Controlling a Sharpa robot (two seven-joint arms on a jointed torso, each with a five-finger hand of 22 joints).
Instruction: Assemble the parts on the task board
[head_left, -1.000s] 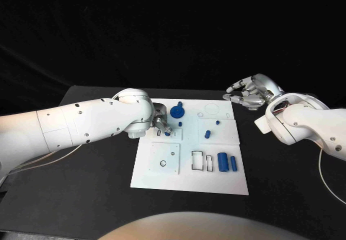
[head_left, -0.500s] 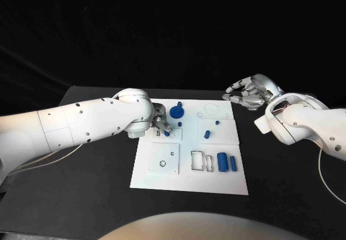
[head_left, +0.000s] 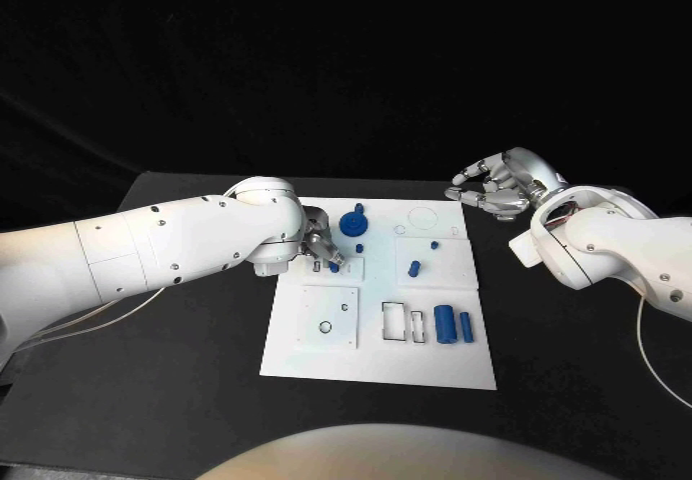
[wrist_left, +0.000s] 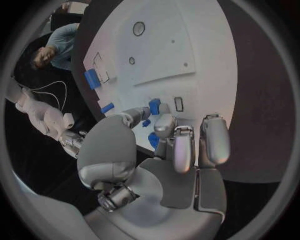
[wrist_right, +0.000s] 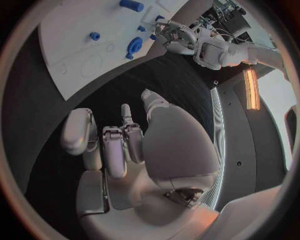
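Because my left hand pinches a small blue part over the white board while my right hand hangs curled and empty, I fear a tilt could jam or drop it.

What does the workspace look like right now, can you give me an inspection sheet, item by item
Surface: black table, bare around the board.
Job's things: white task board mid-table; blue parts on it, including a large blue cylinder beside empty slots.
Clutter: nothing seen.
Hands: left hand at the board's left side, fingers pinching a small blue part; right hand off the board's far right corner, holding nothing, fingers curled.
Cables: thin white cables under the left arm.
Surroundings: dark backdrop.
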